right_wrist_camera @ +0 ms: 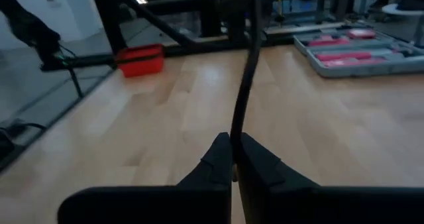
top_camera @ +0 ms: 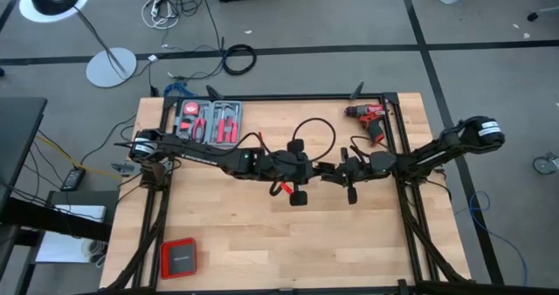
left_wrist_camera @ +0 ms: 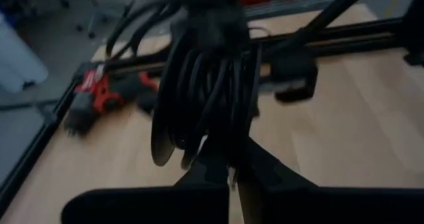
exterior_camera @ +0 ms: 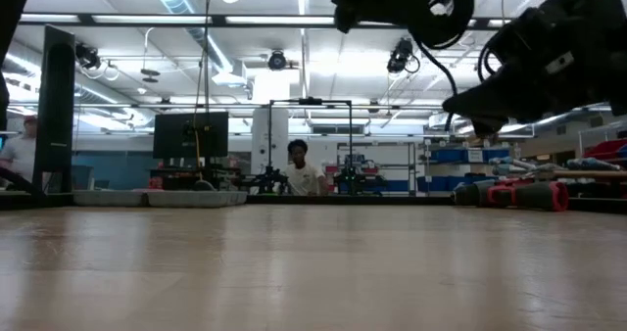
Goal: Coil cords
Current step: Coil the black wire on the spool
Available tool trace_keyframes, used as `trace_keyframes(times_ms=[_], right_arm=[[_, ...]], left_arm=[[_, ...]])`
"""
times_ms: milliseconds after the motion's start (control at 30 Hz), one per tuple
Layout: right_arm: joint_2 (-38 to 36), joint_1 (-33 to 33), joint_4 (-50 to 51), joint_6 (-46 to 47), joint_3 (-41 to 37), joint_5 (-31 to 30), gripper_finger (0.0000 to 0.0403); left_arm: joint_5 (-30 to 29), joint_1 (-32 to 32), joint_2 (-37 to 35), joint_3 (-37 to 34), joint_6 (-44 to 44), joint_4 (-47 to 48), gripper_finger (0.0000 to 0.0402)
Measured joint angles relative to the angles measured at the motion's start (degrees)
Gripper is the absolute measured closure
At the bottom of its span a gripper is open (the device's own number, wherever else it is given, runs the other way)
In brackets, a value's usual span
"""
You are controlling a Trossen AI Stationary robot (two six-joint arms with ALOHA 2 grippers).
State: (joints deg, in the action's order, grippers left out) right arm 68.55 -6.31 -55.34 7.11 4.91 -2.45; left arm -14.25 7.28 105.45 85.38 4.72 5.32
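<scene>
**Both grippers clamped on the cord**

Left gripper (left_wrist_camera: 232, 174), above the table's (top_camera: 262, 251) middle, pinches the cord's (left_wrist_camera: 205, 98) gathered loops; right gripper (right_wrist_camera: 233, 159) beside it nips a loose strand. Light, limp, springy; probably best held where loops cross.

My arms and both grippers are all dark, basically black. The cord (left_wrist_camera: 205, 98) pinched in my left gripper (left_wrist_camera: 233, 174) is black too, and so is the strand running up from my right gripper (right_wrist_camera: 233, 159). Table (top_camera: 262, 234) is pale blond wood with faint plank lines, framed by black rails. The drill (top_camera: 369, 117) is bright red with black bits. The tool case (top_camera: 209, 120) is grey, with red and black handled tools inside. There's a little red box (top_camera: 178, 258) with a dark face at the near corner.
</scene>
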Motion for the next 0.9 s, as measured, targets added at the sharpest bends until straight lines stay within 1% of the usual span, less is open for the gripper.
trace_keyframes(times_ms=[67, 133, 200, 300, 367, 433, 667, 900], right_arm=[[-2.3, 0.4, 0.1, 0.1, -0.7, 1.5, 0.0398], [-4.6, 0.6, 2.7, -0.1, -0.3, 3.6, 0.0399], [-6.4, 0.8, 9.1, -0.8, 1.7, 5.4, 0.0399], [-9.0, 0.8, 22.6, -2.6, 6.1, 6.8, 0.0399], [-10.1, 0.8, 30.6, -4.4, 9.1, 6.2, 0.0399], [-11.6, 0.8, 36.0, -5.7, 10.8, 4.5, 0.0399], [-18.6, 0.8, 44.5, -6.8, 11.2, 2.7, 0.0399], [-24.9, 0.7, 48.9, -6.8, 11.2, 2.3, 0.0399]], left_arm=[[-2.1, 0.0, -0.8, 0.0, -1.1, 3.2, 0.0394], [-4.1, -0.1, -0.9, 0.1, -2.1, 3.7, 0.0394], [-4.4, -0.2, -0.9, 0.1, -3.0, 5.2, 0.0394], [-4.4, -0.7, -0.9, 0.1, -4.7, 7.0, 0.0394], [-4.2, -1.1, -0.9, 0.1, -5.8, 8.2, 0.0394], [-4.1, -1.3, -0.9, 0.0, -6.3, 8.9, 0.0394], [-3.1, -1.1, -0.9, 0.0, -6.9, 13.0, 0.0394], [-2.4, -1.2, -0.9, 0.0, -8.2, 15.6, 0.0393]])
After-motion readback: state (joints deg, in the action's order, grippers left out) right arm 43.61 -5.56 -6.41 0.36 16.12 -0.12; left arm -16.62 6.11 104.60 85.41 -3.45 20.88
